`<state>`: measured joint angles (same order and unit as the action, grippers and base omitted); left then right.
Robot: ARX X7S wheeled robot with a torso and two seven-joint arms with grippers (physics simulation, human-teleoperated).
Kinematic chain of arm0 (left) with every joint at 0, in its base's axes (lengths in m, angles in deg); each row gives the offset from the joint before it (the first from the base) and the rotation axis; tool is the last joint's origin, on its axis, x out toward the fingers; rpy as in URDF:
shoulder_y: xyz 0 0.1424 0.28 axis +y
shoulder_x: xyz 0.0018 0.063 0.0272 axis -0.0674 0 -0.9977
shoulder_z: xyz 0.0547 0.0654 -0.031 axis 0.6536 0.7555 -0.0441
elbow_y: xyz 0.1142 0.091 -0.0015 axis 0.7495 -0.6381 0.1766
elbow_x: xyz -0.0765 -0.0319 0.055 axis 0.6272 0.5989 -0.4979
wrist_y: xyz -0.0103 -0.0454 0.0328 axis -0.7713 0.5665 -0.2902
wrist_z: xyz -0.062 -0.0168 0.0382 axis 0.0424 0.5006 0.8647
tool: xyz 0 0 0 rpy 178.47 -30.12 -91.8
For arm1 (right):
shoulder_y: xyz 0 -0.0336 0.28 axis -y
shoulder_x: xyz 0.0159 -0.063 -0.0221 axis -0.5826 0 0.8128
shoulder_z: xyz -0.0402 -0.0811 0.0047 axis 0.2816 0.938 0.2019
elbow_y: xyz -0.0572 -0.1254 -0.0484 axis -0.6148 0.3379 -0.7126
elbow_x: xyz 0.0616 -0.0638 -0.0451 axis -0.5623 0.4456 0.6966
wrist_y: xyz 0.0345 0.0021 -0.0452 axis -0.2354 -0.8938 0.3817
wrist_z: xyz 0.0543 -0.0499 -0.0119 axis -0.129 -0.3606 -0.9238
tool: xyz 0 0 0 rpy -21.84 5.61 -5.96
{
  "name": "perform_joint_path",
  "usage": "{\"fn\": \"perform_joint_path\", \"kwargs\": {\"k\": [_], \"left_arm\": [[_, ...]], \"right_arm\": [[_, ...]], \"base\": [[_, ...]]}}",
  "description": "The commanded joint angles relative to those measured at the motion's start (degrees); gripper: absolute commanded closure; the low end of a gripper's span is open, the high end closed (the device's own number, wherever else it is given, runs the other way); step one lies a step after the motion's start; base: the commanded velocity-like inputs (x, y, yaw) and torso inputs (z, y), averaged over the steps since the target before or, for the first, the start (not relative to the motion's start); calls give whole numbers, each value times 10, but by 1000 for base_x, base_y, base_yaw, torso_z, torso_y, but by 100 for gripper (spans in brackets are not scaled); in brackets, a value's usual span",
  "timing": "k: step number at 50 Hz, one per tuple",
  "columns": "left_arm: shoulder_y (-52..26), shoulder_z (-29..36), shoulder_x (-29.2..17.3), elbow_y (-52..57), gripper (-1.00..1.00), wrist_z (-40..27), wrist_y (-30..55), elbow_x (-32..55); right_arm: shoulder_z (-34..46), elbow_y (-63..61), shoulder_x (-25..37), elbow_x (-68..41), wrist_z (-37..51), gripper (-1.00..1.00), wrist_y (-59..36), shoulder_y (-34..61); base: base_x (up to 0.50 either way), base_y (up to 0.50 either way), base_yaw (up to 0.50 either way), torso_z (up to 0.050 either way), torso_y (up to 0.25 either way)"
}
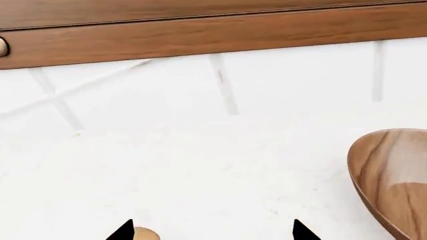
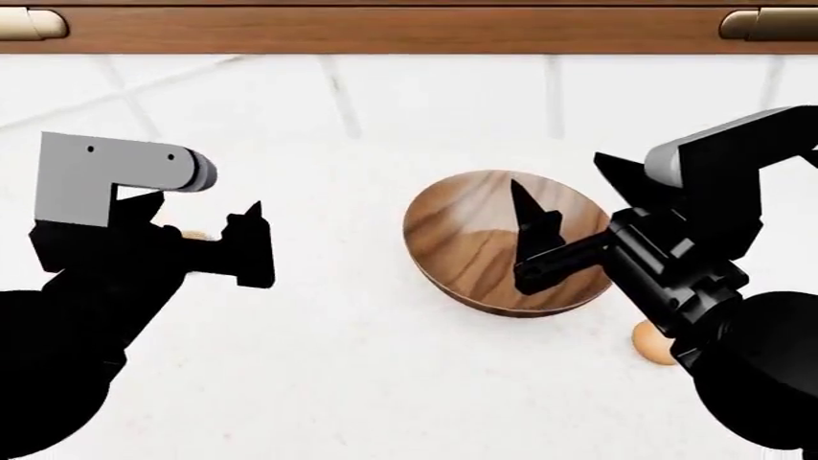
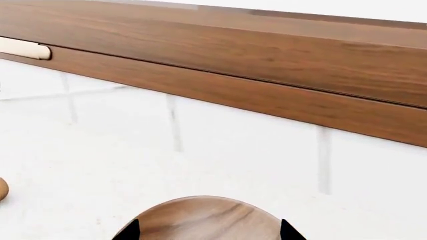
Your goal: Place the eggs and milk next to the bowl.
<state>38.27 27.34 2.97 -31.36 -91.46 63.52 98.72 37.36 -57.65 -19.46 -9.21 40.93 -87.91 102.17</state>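
Observation:
The brown wooden bowl (image 2: pixel 476 251) sits on the white counter, in the middle of the head view. My right gripper (image 2: pixel 537 244) hangs over it, open and holding nothing; in the right wrist view the bowl (image 3: pixel 207 220) shows between the black fingertips (image 3: pixel 131 232). One tan egg (image 2: pixel 652 343) lies right of the bowl, half hidden by my right arm. A second egg (image 2: pixel 192 233) peeks out behind my left gripper (image 2: pixel 249 244), which is open. In the left wrist view this egg (image 1: pixel 145 234) lies just inside one fingertip (image 1: pixel 123 231), with the bowl (image 1: pixel 393 175) off to the side. The milk is out of view.
A brown wooden drawer front (image 2: pixel 383 29) with brass handles (image 2: pixel 26 24) runs along the far edge of the white tiled counter (image 2: pixel 383 364). Both arms fill the near corners of the head view.

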Motion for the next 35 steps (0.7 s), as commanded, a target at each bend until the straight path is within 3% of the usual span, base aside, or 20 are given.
{"fn": "perform_joint_path", "kwargs": {"k": [1, 35], "left_arm": [[22, 1, -8, -21, -100, 2, -7, -25], [60, 10, -14, -113, -100, 47, -44, -121]], "right_arm": [[3, 12, -6, 12, -14, -100, 9, -6], [7, 26, -11, 28, -28, -100, 24, -19]], "base": [[0, 0, 0, 0, 0], [0, 0, 0, 0, 0]]}}
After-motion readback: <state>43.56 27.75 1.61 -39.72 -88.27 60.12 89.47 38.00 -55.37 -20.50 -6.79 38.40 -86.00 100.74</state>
